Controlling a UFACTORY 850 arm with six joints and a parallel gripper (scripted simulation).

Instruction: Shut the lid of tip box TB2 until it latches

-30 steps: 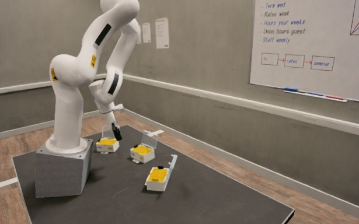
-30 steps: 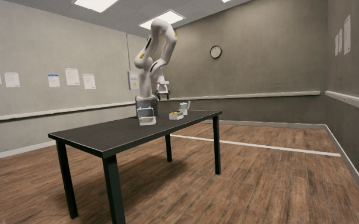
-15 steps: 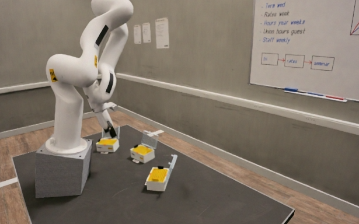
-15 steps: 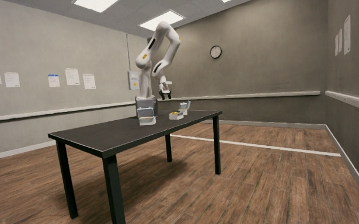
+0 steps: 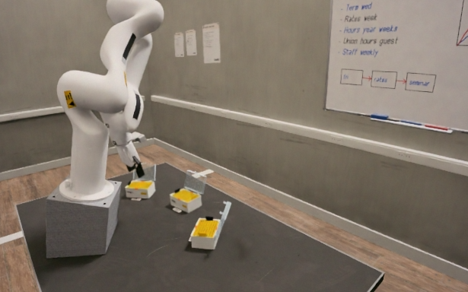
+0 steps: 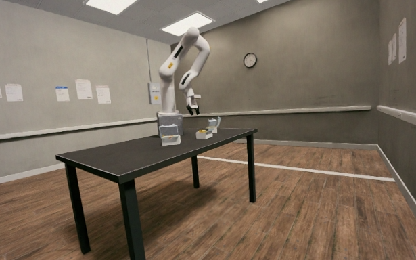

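Note:
Three white tip boxes with yellow tip racks stand flat on the black bench (image 5: 278, 262) (image 6: 129, 159), all with their clear lids open. One box (image 5: 140, 188) (image 6: 214, 126) is nearest the arm's base, one (image 5: 186, 200) (image 6: 204, 135) is in the middle, and one (image 5: 205, 233) (image 6: 170, 138) is farthest out. I cannot read which is TB2. My gripper (image 5: 138, 168) (image 6: 193, 110) is open and empty. It points down above and in front of the upright lid (image 5: 147, 172) of the box nearest the base, apart from it.
The arm stands on a grey block (image 5: 81, 224) (image 6: 170, 120) at the bench's end, close to the nearest box. The bench edge on the whiteboard wall's side runs just beyond the middle box.

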